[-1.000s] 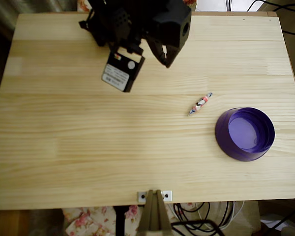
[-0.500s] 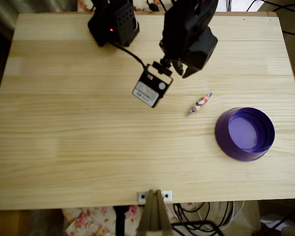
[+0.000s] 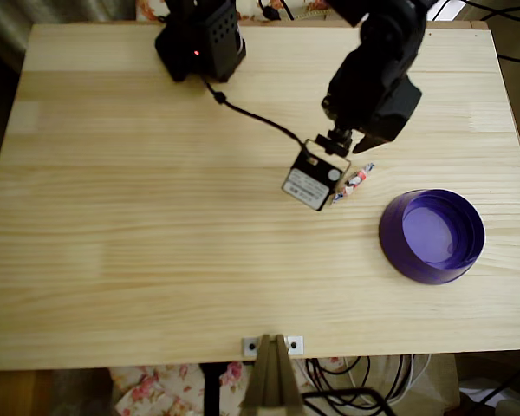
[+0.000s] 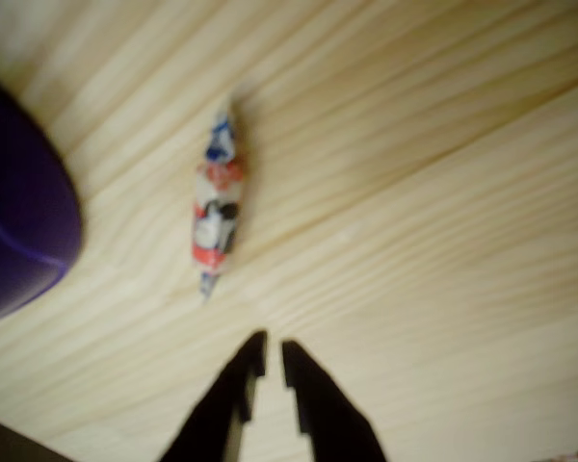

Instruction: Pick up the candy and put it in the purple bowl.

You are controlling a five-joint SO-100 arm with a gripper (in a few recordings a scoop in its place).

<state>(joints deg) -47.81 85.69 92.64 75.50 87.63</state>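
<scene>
**Overhead view: arm over the candy, pincer nearly closed, grasp not yet made**

Overhead view, reading from the left: bare pale wood table (image 3: 113, 243), then the arm's black base at the far edge, its cable running toward the wrist. The gripper (image 3: 357, 147) hangs just above the candy (image 3: 358, 178), whose lower end shows just beside the labelled wrist block. Right of that, near but apart from the sweet, sits the purple bowl (image 3: 432, 236), with nothing in it.

Wrist view, left to right: the bowl's dark wall (image 4: 19, 212) at the edge, then the candy (image 4: 215, 219) lying flat on the wood, long axis pointing roughly toward the camera, then the gripper (image 4: 270, 358) just short of its near end. The fingertips stand almost together with a thin slit between them, holding nothing.

Judged from this, the step in hand is the approach. Next the jaws need to spread, shift slightly leftward in the wrist view, and descend to straddle the wrapper across its narrow width.
</scene>
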